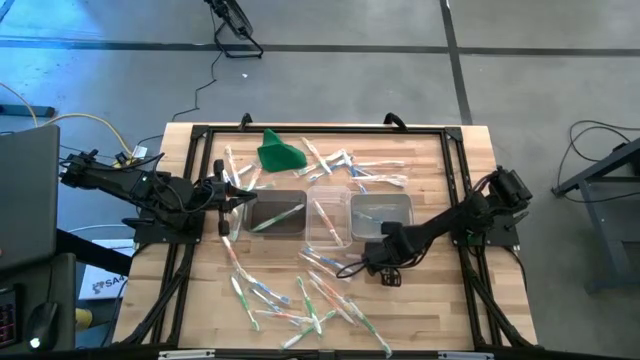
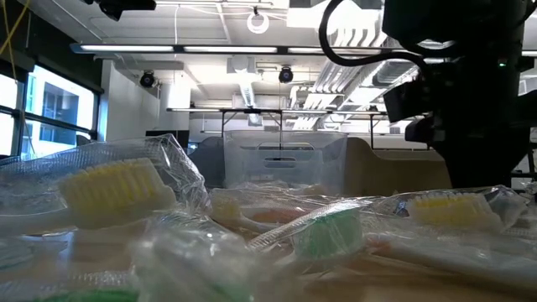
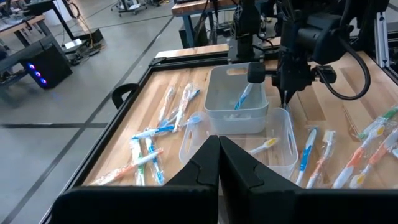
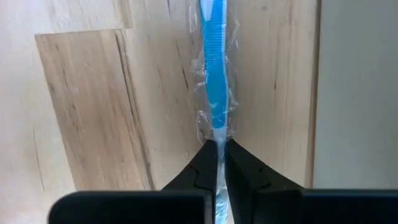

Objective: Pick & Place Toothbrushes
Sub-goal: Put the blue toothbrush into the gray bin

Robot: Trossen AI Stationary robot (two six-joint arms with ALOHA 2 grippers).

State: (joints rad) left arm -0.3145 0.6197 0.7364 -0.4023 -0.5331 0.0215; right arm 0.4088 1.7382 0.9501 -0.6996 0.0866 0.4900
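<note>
Right gripper [image 4: 217, 144] on blue toothbrush [image 4: 214, 68], lengthwise.

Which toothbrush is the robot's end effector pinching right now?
The blue toothbrush in clear wrap, lying on the wood: the right end effector is shut on its end. The other toothbrushes lie loose on the table or in tubs, untouched.

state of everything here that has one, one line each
right end effector: shut on the blue toothbrush, down at the table
blue toothbrush: wrapped in clear film, pinched at one end, lying on the wood
left end effector: shut, holding nothing, over the left tub
left tub: one toothbrush inside
middle tub: upright, contents hard to tell
right tub: upright, a toothbrush inside
green cloth: crumpled, at the table's far side
loose toothbrushes: scattered, wrapped
</note>
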